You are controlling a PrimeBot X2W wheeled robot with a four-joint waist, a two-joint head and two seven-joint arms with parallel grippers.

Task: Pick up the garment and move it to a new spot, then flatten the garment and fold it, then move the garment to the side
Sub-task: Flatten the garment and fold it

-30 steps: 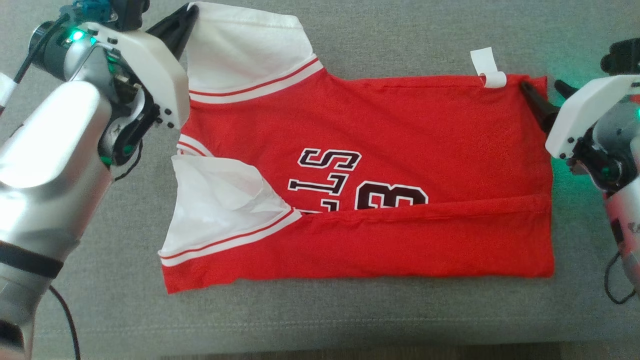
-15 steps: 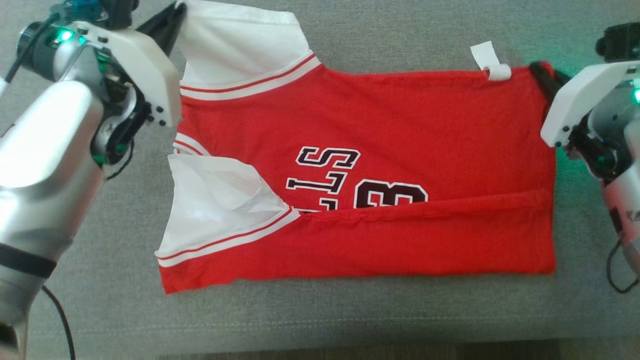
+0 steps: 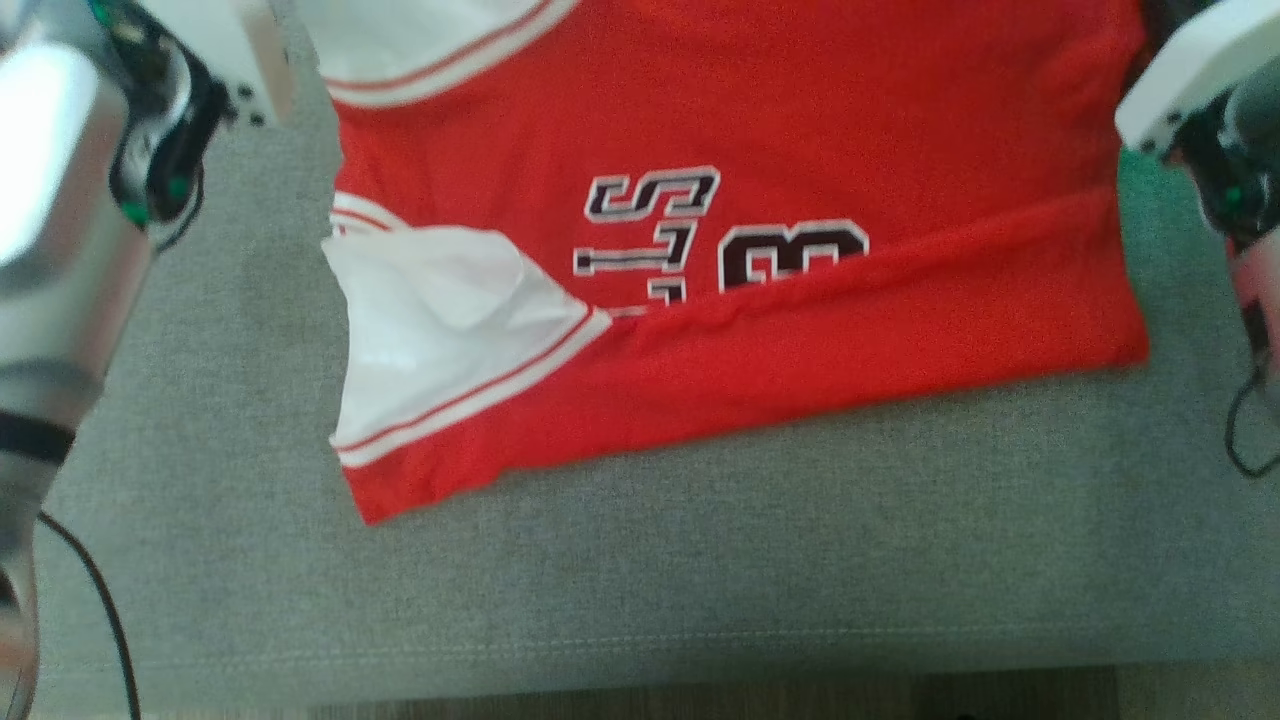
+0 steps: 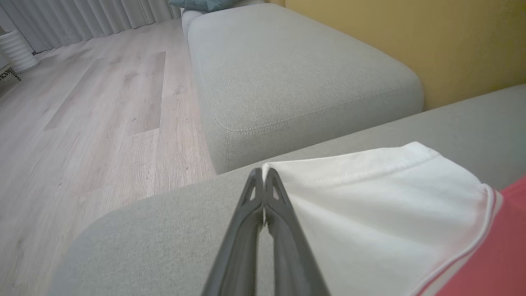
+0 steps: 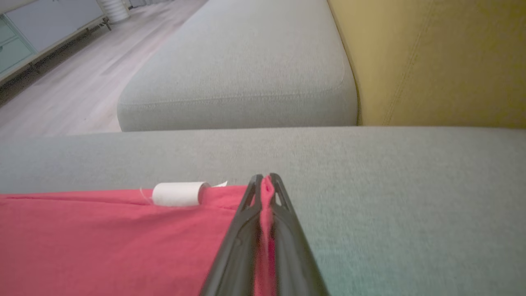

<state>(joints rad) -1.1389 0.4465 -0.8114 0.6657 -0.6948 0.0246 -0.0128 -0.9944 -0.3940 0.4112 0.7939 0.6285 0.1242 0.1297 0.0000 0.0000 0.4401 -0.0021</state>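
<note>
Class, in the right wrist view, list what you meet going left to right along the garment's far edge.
The red garment → rolled white tag → right hand, shut on the garment's corner → grey cushion.

Red jersey [image 3: 800,110] with white sleeves [image 3: 440,330] is spread out on the grey cushion [image 3: 700,600], lower strip folded up over the black number [image 3: 790,250]. Left arm [image 3: 60,200] by the sleeves, right arm [image 3: 1190,80] opposite.
</note>
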